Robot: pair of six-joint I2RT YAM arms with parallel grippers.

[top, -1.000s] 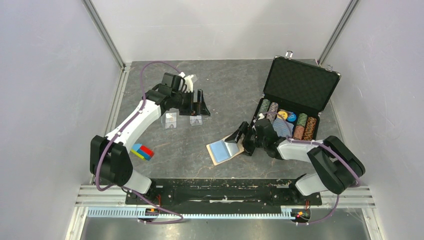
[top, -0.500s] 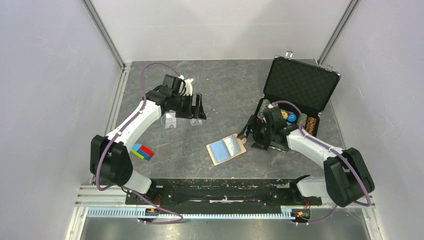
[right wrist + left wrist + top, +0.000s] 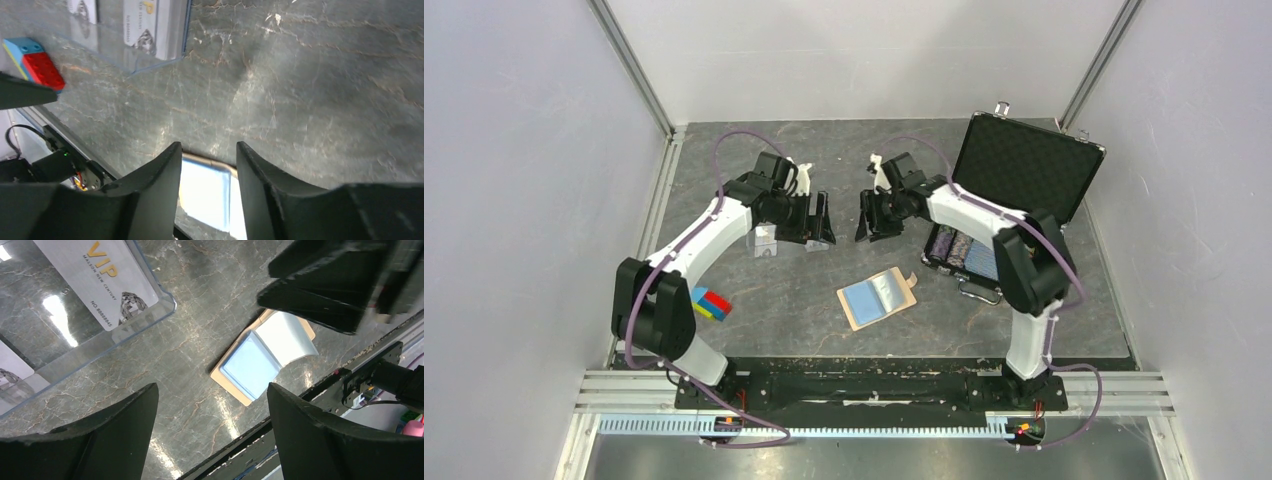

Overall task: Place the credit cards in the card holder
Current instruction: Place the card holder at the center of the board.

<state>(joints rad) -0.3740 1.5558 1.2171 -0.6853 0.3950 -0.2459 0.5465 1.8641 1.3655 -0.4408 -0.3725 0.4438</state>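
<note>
Spread wide and gripping nothing: left end effector point(image 3: 212, 390), poised beyond and to the left of the card holder point(image 3: 879, 297). Opposite it, directly beyond the card holder: right end effector point(image 3: 207, 147), fingers parted by a narrower gap, likewise empty. Card holder itself flat on the counter point(image 3: 784, 320), unfolded, pale blue pockets facing up, no card visible inside.

Beyond and left of the card holder, well apart from it: the credit cards point(image 3: 95, 280), each apparently resting in a clear plastic tray point(image 3: 170, 302), just beside the left end effector.

By the look of things, barely begun. Card holder open and ready, neither card lifted, both insertions yet to be made.

Counted: two credit cards, one card holder, two end effectors. Also one black case point(image 3: 1024, 165) holding poker chips point(image 3: 954, 245), lid raised, to the right of the card holder. One small cluster of coloured blocks point(image 3: 710, 303) well to the card holder's left.
</note>
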